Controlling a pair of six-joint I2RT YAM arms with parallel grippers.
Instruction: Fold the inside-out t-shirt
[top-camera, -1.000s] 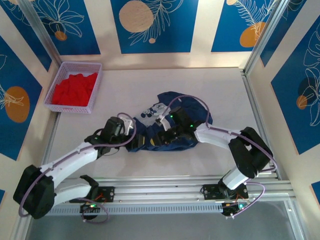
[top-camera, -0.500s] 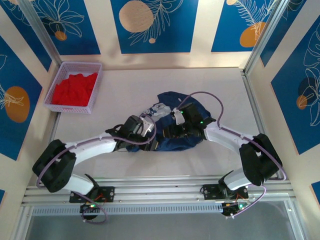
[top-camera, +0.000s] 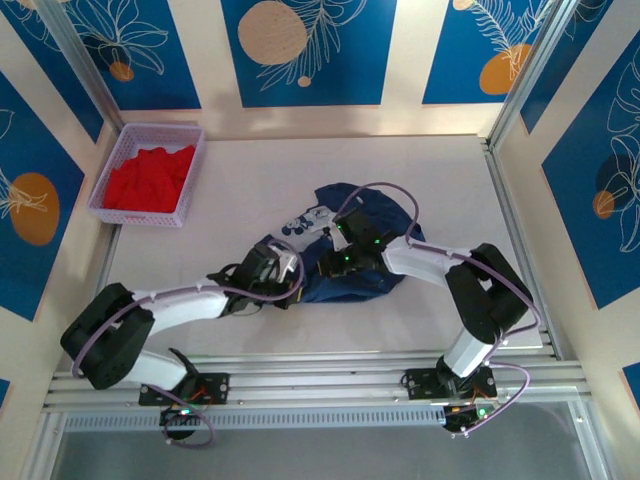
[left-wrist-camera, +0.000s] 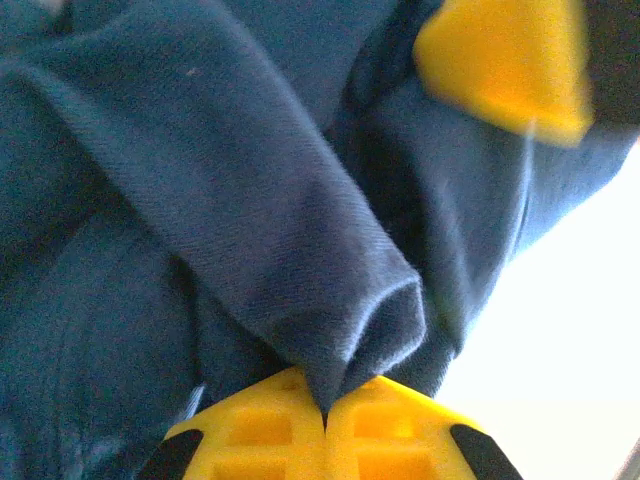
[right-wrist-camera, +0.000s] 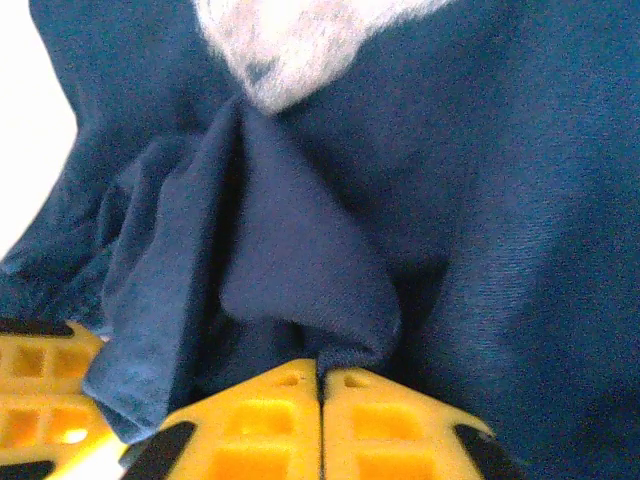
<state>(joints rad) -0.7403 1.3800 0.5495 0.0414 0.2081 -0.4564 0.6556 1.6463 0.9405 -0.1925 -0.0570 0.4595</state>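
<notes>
The inside-out t-shirt lies crumpled mid-table, navy with a pale print patch on its left side. My left gripper sits at the shirt's near-left edge. Its yellow fingertips meet on a raised fold of navy cloth. My right gripper is close beside it over the shirt's middle, and its fingertips are shut on another fold. Each wrist view catches the other gripper's yellow finger: the right one's and the left one's.
A lilac basket at the back left holds a bright red garment. A metal rail runs along the near table edge, and patterned walls close in the sides and back. Bare white table surrounds the shirt.
The left gripper came in from the left onto the shirt's near edge and shut on a fold. The right gripper shifted slightly and shut on cloth too.
</notes>
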